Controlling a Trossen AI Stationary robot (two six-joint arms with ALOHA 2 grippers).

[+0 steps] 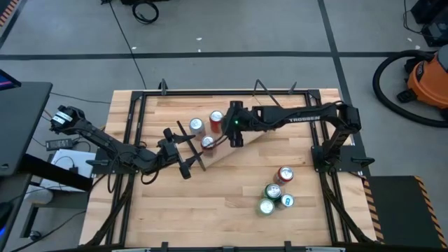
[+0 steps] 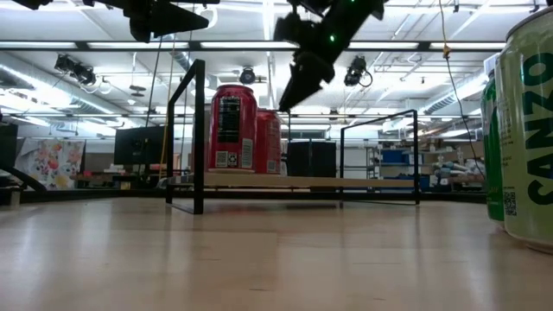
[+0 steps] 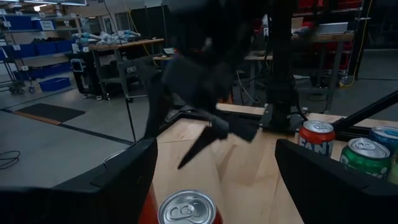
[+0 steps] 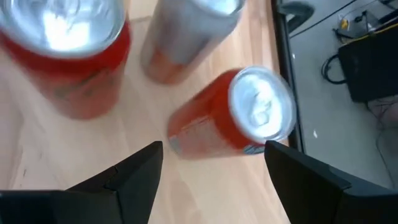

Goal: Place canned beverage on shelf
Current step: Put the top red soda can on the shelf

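Green can [image 2: 527, 130]: nearest the low camera
Shelf [image 2: 294, 181]: holds two red cans, one silver
Left gripper [image 1: 187, 155]: released, above one can
Right gripper [image 1: 236, 136]: released, empty, over shelf

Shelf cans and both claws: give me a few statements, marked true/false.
1. Three cans stand on the shelf. True: one, another and a third, all upright.
2. The right claw is clamped on a can. False: its fingers are apart with nothing between them, above the shelf cans.
3. The left claw is open beside the shelf. True: a can top shows between its fingers, not gripped.
4. The loose cans on the table are all red. False: one is red, the others green or blue.
5. A can on the shelf has tipped over. False: none has.
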